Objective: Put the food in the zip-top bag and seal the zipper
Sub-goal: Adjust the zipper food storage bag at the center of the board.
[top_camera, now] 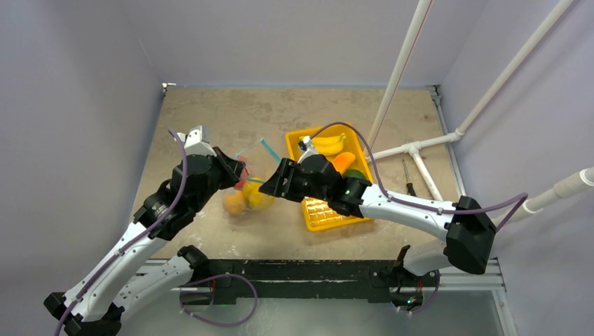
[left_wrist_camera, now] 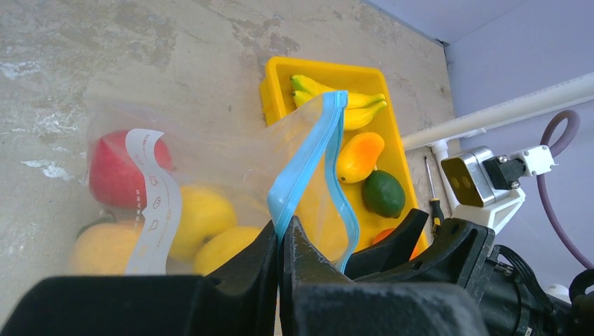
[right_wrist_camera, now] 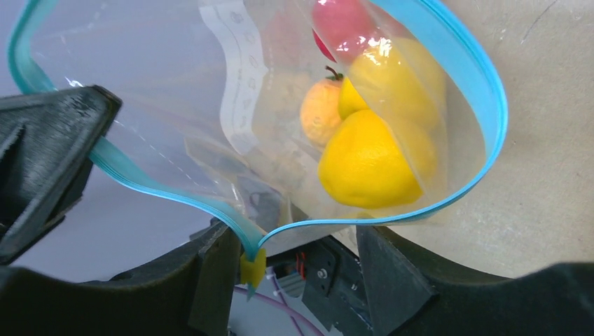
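Left tool (left_wrist_camera: 280,234) is clamped together on the zipper (left_wrist_camera: 308,154). It pinches the teal strip near one end, and the strip runs up from the tips toward 1 o'clock in the left wrist view. The zip-top bag (left_wrist_camera: 231,161) sits between the two tools over the desk (top_camera: 210,119), at 9 o'clock of the yellow tray (top_camera: 322,213) in the top view. We cannot tell if its bottom rests on the desk. Its mouth gapes wide, unsealed.

Inside the bag we see a red fruit (left_wrist_camera: 112,171), yellow fruits (left_wrist_camera: 203,217) and a paler orange-yellow fruit (left_wrist_camera: 105,248).

Right tool (right_wrist_camera: 298,245) has its fingers (right_wrist_camera: 217,280) apart at the bag's mouth, gripping nothing we can see. The low edge of the zipper loop passes between them, and its corner, with a small yellow tab (right_wrist_camera: 252,267), hangs just beside the 7 o'clock finger.

In the tray there are bananas (left_wrist_camera: 350,105) at the 12 o'clock end, then an orange fruit (left_wrist_camera: 359,155), with a green fruit (left_wrist_camera: 383,194) at its 5 o'clock.
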You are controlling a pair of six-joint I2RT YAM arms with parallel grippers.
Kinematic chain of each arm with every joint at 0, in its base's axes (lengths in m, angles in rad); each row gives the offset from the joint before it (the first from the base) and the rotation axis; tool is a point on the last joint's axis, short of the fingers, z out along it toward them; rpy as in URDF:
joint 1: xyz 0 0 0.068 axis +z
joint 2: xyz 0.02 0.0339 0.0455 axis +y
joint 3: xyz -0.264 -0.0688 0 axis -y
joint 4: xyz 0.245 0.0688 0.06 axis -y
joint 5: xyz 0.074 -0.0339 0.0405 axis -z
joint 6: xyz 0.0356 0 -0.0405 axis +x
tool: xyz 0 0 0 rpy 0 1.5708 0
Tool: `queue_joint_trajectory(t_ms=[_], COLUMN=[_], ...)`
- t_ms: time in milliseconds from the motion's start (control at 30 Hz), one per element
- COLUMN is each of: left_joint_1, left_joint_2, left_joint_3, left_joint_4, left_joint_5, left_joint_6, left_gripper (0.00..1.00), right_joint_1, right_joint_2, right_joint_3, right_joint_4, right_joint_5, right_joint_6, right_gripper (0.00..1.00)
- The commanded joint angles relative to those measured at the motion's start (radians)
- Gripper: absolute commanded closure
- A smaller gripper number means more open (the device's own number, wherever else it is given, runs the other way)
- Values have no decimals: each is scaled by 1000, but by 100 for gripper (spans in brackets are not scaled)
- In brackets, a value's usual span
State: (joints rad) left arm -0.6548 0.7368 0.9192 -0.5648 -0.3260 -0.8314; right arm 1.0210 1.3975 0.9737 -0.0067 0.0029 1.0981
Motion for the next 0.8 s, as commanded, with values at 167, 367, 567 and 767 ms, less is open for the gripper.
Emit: queue_joint_trajectory(t_ms=[167,367,567,767], left_joint_1=[4,5,5,5], left_joint_2=[-21,-43,-30,-11], left_joint_3=[-11,-11,56,121], left_joint_4=[14,-17,-54,-92], left_joint_5=[9,-24,-80,-139], left_joint_6=[-26,-24,42,102], left_gripper=[100,100,100,100], right_joint_1=[2,2,2,2], right_joint_2=[2,-20,9,49], right_joint_3=[64,107,319,456], right_joint_4=[31,-32,-154,-211], right_joint_5=[63,126,157,142], right_joint_6=[-20,-94,-301,-456], right_gripper=[70,100,100,100])
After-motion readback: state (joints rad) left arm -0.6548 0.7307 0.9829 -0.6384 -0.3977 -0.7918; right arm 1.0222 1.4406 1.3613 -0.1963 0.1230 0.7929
